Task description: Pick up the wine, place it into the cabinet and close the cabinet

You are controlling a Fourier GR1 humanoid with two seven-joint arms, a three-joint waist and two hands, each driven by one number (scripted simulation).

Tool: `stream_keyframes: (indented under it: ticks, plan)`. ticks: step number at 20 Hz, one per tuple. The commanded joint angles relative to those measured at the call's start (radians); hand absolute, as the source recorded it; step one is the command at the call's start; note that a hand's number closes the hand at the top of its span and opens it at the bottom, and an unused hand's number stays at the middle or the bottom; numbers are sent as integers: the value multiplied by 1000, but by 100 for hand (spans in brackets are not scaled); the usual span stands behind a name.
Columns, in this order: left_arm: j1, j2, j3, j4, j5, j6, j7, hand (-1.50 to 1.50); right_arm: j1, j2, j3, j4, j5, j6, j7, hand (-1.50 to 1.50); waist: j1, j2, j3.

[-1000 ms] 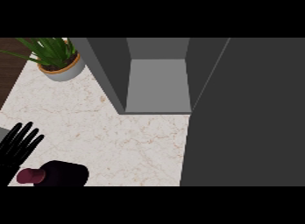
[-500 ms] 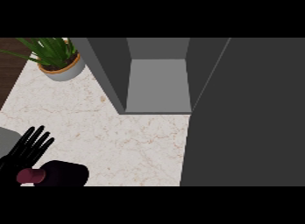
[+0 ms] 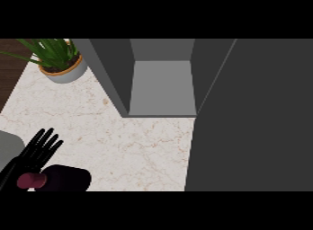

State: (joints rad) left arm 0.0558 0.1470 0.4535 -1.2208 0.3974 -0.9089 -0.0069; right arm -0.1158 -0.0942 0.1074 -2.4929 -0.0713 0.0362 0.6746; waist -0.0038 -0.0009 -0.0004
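Note:
The wine bottle (image 3: 64,178) is dark with a maroon cap and sits on the marble counter at the lower left edge of the head view. My left hand (image 3: 28,156) is right beside it on its left, fingers straight and spread, pointing up the view; the cap overlaps the hand's base. Whether the hand touches the bottle I cannot tell. The grey cabinet (image 3: 160,87) stands open at the top centre, its inside bare. Its open door (image 3: 259,117) fills the right side. My right hand does not show.
A potted green plant (image 3: 60,60) stands at the counter's back left corner. A dark wooden strip (image 3: 1,72) runs along the far left. A pale grey object (image 3: 0,150) lies at the left edge behind my hand.
My left hand has moved rightward, closing in beside the wine bottle. The bottle, cabinet and door have stayed put.

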Motion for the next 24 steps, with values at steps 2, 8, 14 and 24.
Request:
stream_keyframes:
  ticks: [2,8,14,24]
  plan:
    - [-10,-3,-10,96,-136,-21,-154,-150,82,-7,-20,-154,-87,23,34,-150,-4,0,0]
    - [31,-3,-34,128,-156,-26,-206,-150,129,28,15,-116,-42,29,-42,-150,0,0,0]
    - [-80,28,-46,283,-183,-29,-261,-150,113,-9,-22,-152,-90,47,-13,-150,-8,1,0]
    - [-63,13,-82,312,-109,-81,-263,150,20,17,37,-102,-6,2,51,-150,0,0,0]
